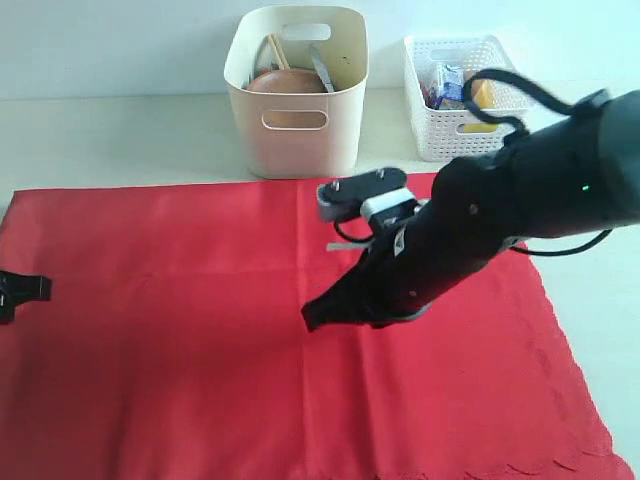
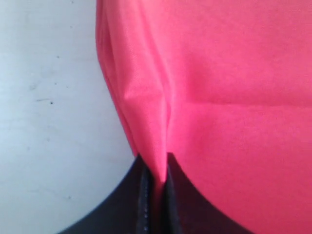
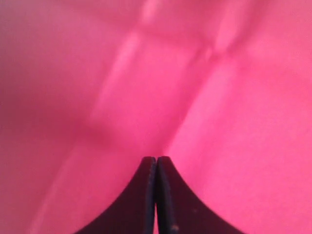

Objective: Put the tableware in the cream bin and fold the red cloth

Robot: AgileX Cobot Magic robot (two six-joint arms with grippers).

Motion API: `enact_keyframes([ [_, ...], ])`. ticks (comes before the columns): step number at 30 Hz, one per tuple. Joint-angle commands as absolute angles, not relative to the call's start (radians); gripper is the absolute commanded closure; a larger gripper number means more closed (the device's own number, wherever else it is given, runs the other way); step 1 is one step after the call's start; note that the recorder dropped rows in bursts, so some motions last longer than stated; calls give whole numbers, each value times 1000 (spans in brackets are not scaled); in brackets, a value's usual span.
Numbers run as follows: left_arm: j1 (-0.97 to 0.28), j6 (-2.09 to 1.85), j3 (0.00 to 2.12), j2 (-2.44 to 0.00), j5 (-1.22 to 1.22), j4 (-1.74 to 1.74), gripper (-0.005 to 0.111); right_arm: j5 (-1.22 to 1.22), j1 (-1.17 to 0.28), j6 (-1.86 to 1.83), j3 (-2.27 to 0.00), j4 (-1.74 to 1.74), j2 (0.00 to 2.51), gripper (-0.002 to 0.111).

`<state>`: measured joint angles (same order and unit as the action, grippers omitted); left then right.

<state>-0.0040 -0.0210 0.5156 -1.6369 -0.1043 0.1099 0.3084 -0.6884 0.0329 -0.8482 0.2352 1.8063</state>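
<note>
The red cloth (image 1: 180,340) lies spread flat over most of the table. My left gripper (image 1: 20,290) is at the cloth's left edge. In the left wrist view this gripper (image 2: 157,163) is shut on a pinched fold of the red cloth (image 2: 234,73). My right gripper (image 1: 312,318) reaches across to the middle of the cloth. Its jaws (image 3: 156,160) are shut, tips down against the red cloth (image 3: 219,122), with nothing seen between them. The cream bin (image 1: 300,140) stands behind the cloth and holds a brown plate (image 1: 287,85), chopsticks (image 1: 277,50) and a knife (image 1: 321,68).
A white lattice basket (image 1: 450,130) with food items stands to the right of the cream bin. The right arm (image 1: 500,220) stretches over the cloth's right half. Pale tabletop (image 1: 120,140) shows behind the cloth and beside its left edge (image 2: 48,97).
</note>
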Motion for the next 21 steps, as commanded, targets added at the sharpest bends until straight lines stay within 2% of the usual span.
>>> enact_keyframes([
  [1,-7,-43,570,-1514,-242,108,107,348,-691,20,-845,235,1900,108],
  [7,-82,-53,624,-1306,-348,108,107,345,-698,-15,-845,316,1935,108],
  [13,-103,-70,679,-1159,-460,108,107,340,-762,-348,-845,594,1935,108],
  [21,-118,-98,706,-1118,-565,112,107,327,-779,-400,-845,679,1903,108],
])
